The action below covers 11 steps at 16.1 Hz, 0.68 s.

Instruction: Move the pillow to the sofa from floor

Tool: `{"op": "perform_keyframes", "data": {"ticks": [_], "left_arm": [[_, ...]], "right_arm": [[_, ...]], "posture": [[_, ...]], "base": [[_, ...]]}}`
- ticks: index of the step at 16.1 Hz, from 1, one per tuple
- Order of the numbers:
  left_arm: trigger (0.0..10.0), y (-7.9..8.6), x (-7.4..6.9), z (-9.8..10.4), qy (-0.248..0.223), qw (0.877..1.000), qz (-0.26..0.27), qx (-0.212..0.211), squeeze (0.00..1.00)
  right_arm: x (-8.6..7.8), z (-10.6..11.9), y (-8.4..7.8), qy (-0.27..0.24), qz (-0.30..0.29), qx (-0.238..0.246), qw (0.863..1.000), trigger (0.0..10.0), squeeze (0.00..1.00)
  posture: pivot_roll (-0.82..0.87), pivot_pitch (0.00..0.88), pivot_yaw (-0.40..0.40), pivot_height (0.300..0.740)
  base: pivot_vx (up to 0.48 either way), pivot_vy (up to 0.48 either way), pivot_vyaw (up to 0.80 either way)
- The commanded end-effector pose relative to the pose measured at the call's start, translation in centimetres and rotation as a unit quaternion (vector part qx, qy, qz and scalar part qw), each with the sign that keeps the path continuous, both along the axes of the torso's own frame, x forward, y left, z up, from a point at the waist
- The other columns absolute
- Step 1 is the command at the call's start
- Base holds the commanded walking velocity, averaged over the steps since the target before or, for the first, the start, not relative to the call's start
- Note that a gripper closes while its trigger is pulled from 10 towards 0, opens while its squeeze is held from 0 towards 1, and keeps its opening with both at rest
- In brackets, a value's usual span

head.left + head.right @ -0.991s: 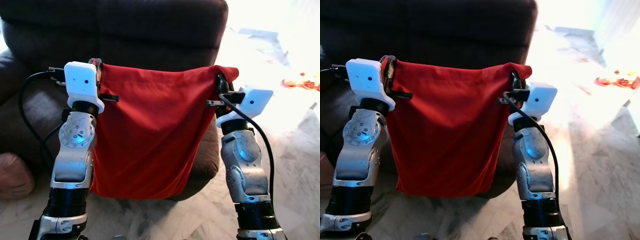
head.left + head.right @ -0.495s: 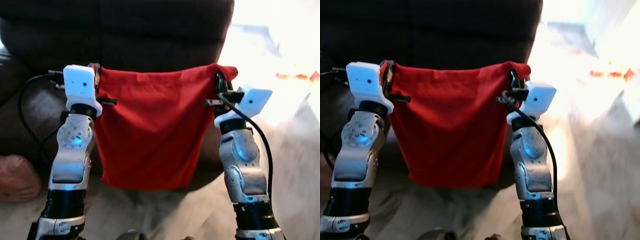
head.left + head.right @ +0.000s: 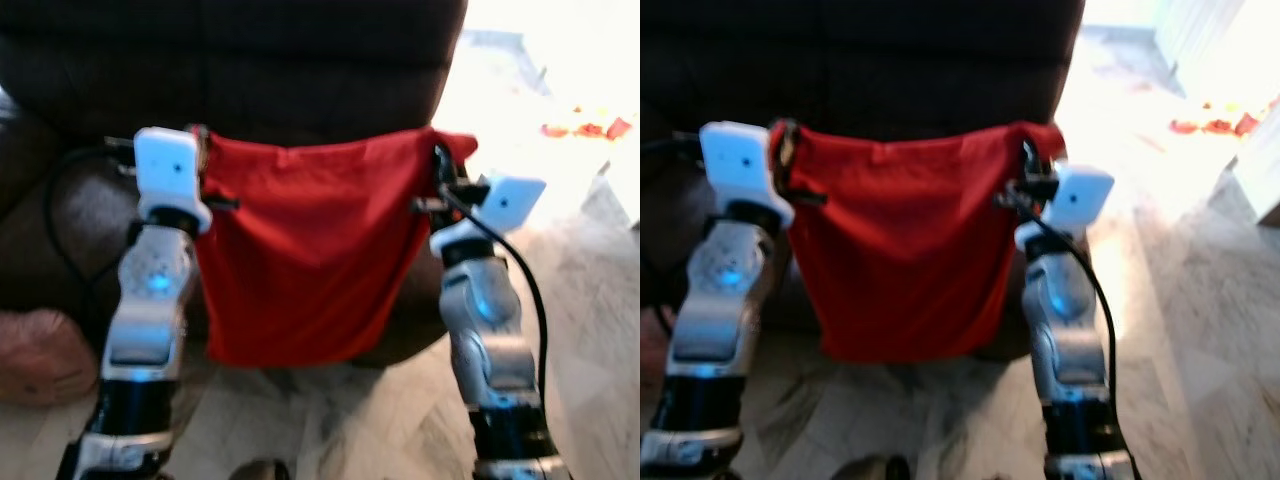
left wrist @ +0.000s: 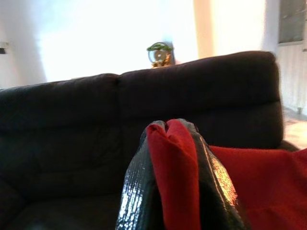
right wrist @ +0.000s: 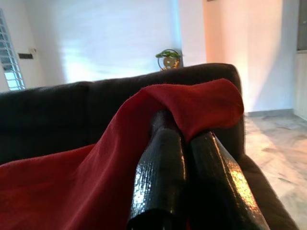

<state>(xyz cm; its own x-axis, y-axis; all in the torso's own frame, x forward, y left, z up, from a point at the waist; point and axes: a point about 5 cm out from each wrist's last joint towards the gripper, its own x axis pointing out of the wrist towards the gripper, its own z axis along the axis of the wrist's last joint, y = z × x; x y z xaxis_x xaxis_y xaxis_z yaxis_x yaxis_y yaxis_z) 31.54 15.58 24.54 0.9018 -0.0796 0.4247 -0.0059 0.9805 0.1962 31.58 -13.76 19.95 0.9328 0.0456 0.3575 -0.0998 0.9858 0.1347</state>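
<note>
Here your left gripper [image 4: 175,143] pinches the red pillow's [image 3: 310,250] upper left corner between its fingers [image 4: 139,187]; the pillow hangs in front of the dark sofa [image 3: 250,70], and your right gripper [image 5: 187,139] is clamped on its upper right corner.

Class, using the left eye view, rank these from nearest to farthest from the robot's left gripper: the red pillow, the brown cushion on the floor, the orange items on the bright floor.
1. Red pillow: pinched in the left gripper.
2. Brown cushion: low on the robot's left, on the floor.
3. Orange items: far off to the right, on the sunlit floor.
</note>
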Motion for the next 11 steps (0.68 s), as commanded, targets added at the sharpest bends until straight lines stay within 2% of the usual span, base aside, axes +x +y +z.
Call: {"op": "perform_keyframes", "data": {"ticks": [1,5,8,11], "left_arm": [[10.0,-0.4,-0.8,2.4,-0.056,0.998,-0.007,0.0,0.0],[10.0,-0.6,-0.9,3.4,-0.078,0.997,-0.015,0.001,0.0],[10.0,-0.4,-0.8,4.5,-0.097,0.995,-0.013,0.005,0.0],[10.0,-0.5,-0.9,5.4,-0.118,0.993,-0.013,0.013,0.0]], "right_arm": [[-0.2,2.0,-0.2,-0.046,-0.005,0.0,0.999,10.0,0.0],[-0.3,4.4,-0.7,-0.09,-0.016,0.002,0.996,10.0,0.0],[-0.2,6.0,-0.8,-0.111,-0.013,0.025,0.993,10.0,0.0],[-0.4,7.4,-0.7,-0.137,-0.011,0.018,0.99,10.0,0.0]], "posture": [[0.1,0.058,-0.045,0.74],[0.1,0.036,-0.04,0.74],[0.1,0.029,-0.041,0.74],[0.1,0.036,-0.048,0.74]], "base": [[0.244,0.0,0.0],[0.061,0.0,0.0],[0.0,0.0,0.0],[0.0,0.0,0.0]]}}
